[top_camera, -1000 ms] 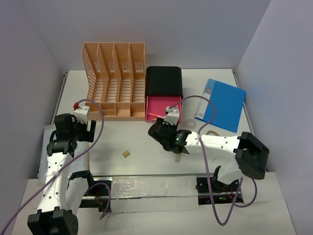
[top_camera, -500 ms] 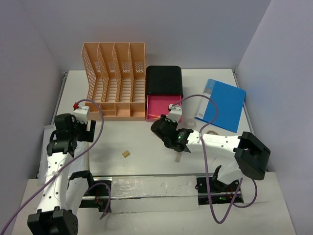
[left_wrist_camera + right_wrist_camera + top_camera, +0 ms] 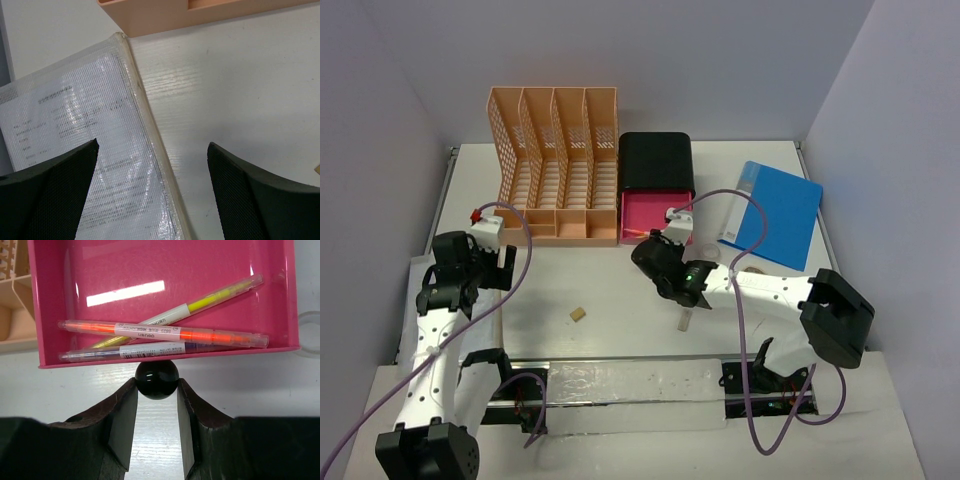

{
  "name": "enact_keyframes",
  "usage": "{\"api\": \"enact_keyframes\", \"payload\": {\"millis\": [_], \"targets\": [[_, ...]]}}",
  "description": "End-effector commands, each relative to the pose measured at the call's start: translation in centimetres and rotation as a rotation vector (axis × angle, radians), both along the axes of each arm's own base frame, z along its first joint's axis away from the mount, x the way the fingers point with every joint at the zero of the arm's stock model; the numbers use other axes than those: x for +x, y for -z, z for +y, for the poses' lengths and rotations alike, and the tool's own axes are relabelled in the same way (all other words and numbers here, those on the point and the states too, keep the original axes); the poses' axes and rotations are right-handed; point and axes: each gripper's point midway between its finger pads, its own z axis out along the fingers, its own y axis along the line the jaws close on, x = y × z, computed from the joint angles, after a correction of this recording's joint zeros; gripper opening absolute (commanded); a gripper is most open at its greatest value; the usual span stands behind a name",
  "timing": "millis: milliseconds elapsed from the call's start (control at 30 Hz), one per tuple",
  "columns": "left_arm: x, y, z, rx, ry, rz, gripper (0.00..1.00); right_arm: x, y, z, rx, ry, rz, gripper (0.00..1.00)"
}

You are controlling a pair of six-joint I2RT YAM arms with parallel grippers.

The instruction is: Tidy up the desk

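Now the desk (image 3: 610, 290) lies white under both arms, only partly sorted. Step in hand looks like shutting the pink drawer (image 3: 210, 260): it sits pulled out of the black box (image 3: 656, 165) at the desk's far middle, three pens (image 3: 165, 332) inside, and the right gripper (image 3: 156, 390) pinches its black knob (image 3: 156, 379). Next move probably needs a straight push inward, square to the box. Left gripper (image 3: 152, 150) hangs spread over a plastic sleeve (image 3: 75, 150) at the left edge.

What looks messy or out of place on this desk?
The pink drawer hangs open, its three highlighters lying crisscrossed. The right pincer grips its black knob. A small tan block sits alone on the desk, and the blue folder lies crooked at the right.
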Motion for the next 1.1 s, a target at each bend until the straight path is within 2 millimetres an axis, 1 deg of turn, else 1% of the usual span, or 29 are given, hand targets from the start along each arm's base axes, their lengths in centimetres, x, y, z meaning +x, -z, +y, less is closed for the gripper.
{"api": "enact_keyframes", "payload": {"millis": [0,100,400,433,467,500,533,600,700,767,833,933,1033,1067], "targets": [[0.3,-0.4,0.2,-0.007,-0.017,-0.013,0.95,1.8,-5.3,0.2,0.103,0.048,-0.137,0.34],[0.4,-0.4,0.2,-0.007,-0.018,-0.015,0.95,2.2,-6.0,0.6,0.104,0.043,-0.151,0.34],[0.6,-0.6,0.1,-0.014,-0.019,-0.015,0.95,4.5,-6.2,0.8,0.088,0.048,-0.149,0.35],[0.7,-0.6,0.1,-0.016,-0.016,-0.015,0.95,5.2,-6.9,1.0,0.101,0.05,-0.165,0.35],[0.8,-0.6,0.1,-0.017,-0.015,-0.016,0.95,5.4,-6.7,0.9,0.093,0.047,-0.163,0.35],[0.9,-0.7,0.0,-0.02,-0.016,-0.018,0.95,6.2,-6.9,1.0,0.086,0.044,-0.165,0.35],[1.1,-0.8,0.0,-0.022,-0.018,-0.019,0.95,6.7,-7.6,1.3,0.093,0.041,-0.173,0.35],[1.4,-1.0,0.0,-0.033,-0.025,-0.029,0.94,7.7,-7.3,1.7,0.086,0.027,-0.167,0.36],[2.1,-2.2,0.0,-0.044,-0.036,-0.068,0.93,9.6,-7.4,1.8,0.059,0.03,-0.17,0.36],[2.3,-2.5,-0.2,-0.053,-0.025,-0.077,0.94,10.8,-7.5,1.6,0.045,0.037,-0.171,0.36],[2.3,-2.0,-0.5,-0.061,-0.013,-0.063,0.93,11.6,-7.9,1.7,0.046,0.036,-0.182,0.36],[2.5,-1.9,0.0,-0.052,-0.041,-0.062,0.91,12.6,-7.6,1.4,0.043,0.039,-0.181,0.36],[2.5,-1.8,-0.1,-0.054,-0.031,-0.053,0.91,13.3,-7.6,1.6,0.044,0.034,-0.181,0.36],[2.5,-1.7,-0.2,-0.055,-0.03,-0.05,0.91,13.4,-7.3,1.6,0.038,0.036,-0.177,0.36]]}}
